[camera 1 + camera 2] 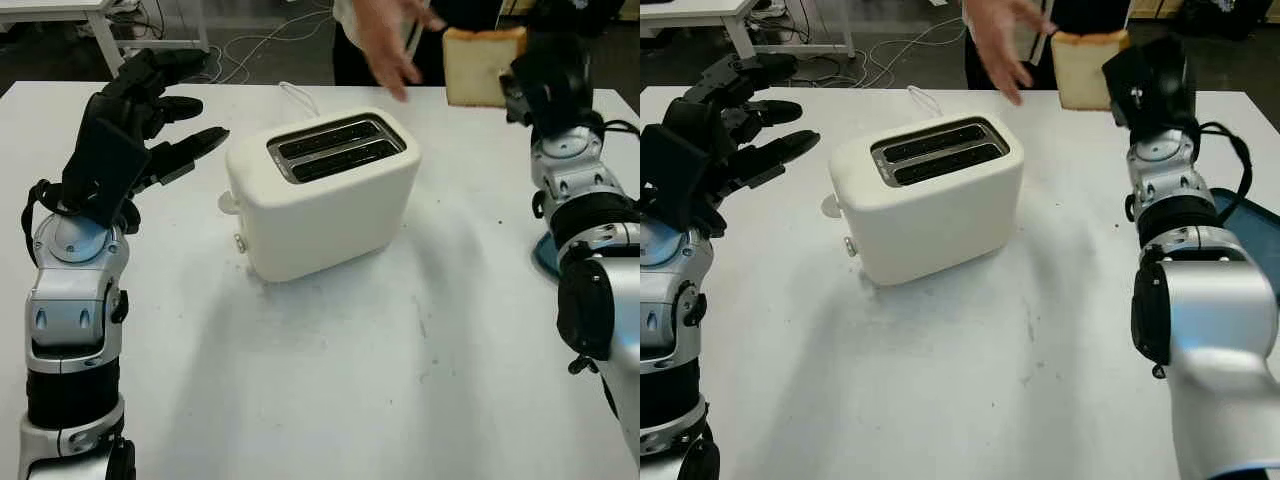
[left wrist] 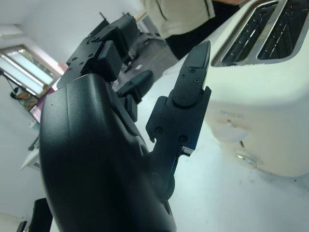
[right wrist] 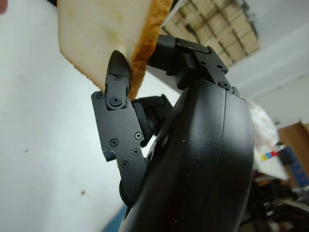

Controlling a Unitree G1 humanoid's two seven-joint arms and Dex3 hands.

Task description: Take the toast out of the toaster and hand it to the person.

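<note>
A slice of toast (image 1: pixel 478 65) is held upright at the table's far right edge, with my right hand (image 1: pixel 520 85) shut on its lower corner; the wrist view shows the fingers pinching the toast (image 3: pixel 104 34). A person's hand (image 1: pixel 385 40) reaches down toward it from the far side, a short gap to its left. The cream toaster (image 1: pixel 325 190) stands mid-table with both slots dark. My left hand (image 1: pixel 165 120) is open, raised left of the toaster and apart from it.
A white cord (image 1: pixel 298 98) runs from behind the toaster to the far edge. A blue object (image 1: pixel 1250 235) lies at the right edge behind my right arm. The person's torso (image 2: pixel 181 17) stands beyond the table.
</note>
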